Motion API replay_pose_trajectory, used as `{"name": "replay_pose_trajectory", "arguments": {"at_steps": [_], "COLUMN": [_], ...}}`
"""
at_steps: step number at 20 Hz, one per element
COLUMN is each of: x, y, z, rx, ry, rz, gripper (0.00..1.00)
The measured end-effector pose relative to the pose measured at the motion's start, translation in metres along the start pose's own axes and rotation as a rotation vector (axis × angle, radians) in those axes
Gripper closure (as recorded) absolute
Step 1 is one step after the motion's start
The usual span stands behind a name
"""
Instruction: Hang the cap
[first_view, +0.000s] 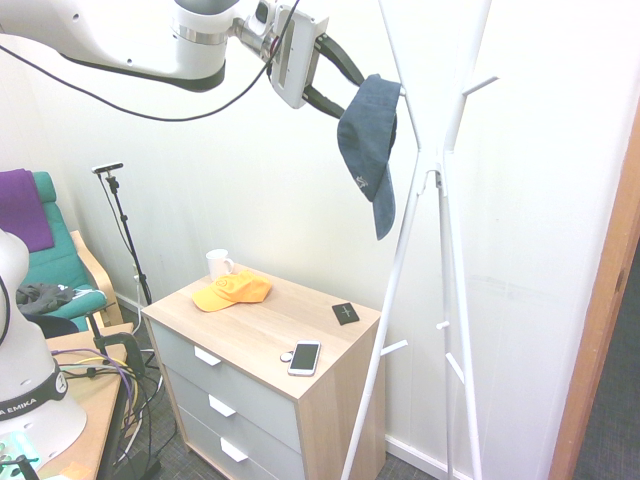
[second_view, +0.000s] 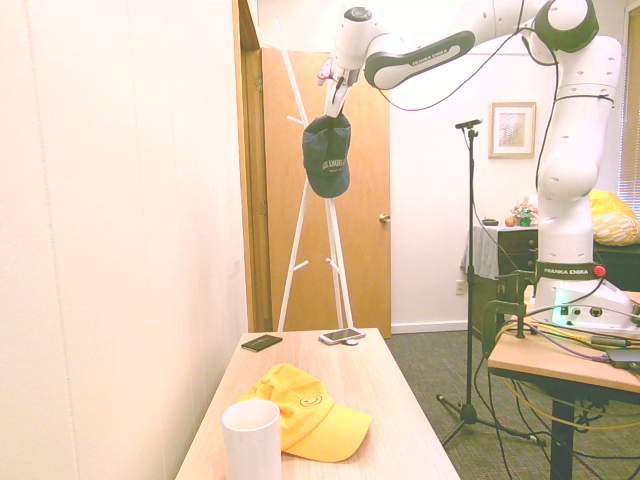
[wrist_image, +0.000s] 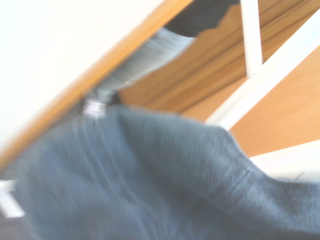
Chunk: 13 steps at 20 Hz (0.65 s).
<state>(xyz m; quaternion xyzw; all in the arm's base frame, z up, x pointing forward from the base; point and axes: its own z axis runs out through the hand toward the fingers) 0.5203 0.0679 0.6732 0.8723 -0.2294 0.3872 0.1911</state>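
Cap (first_view: 369, 135) on coat stand (first_view: 421, 190), tool (first_view: 331, 77) spread wide, lettering readable only in 1 exterior view

the navy cap (first_view: 368, 132) hangs at the left side of the white rack (first_view: 428, 160); the gripper (first_view: 352, 99) stands open beside it; left, a yellow cap (first_view: 232, 290) lies near a mug (first_view: 219, 264)

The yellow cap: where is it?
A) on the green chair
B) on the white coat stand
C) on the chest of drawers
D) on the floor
C: the yellow cap lies on top of the chest of drawers, near the white mug.
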Motion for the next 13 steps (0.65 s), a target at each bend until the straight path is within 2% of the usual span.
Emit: {"name": "replay_pose_trajectory", "arguments": {"at_steps": [5,10,13], "x": [-0.014,-0.037,-0.044], "y": [-0.008,-0.019,-0.018], "z": [-0.02,-0.029,-0.034], "rx": [0.152,0.29,0.335], "ry": [-0.215,-0.49,-0.604], "rz": [0.037,0.053,0.05], "gripper": [0.0,0.0,0.0]}}
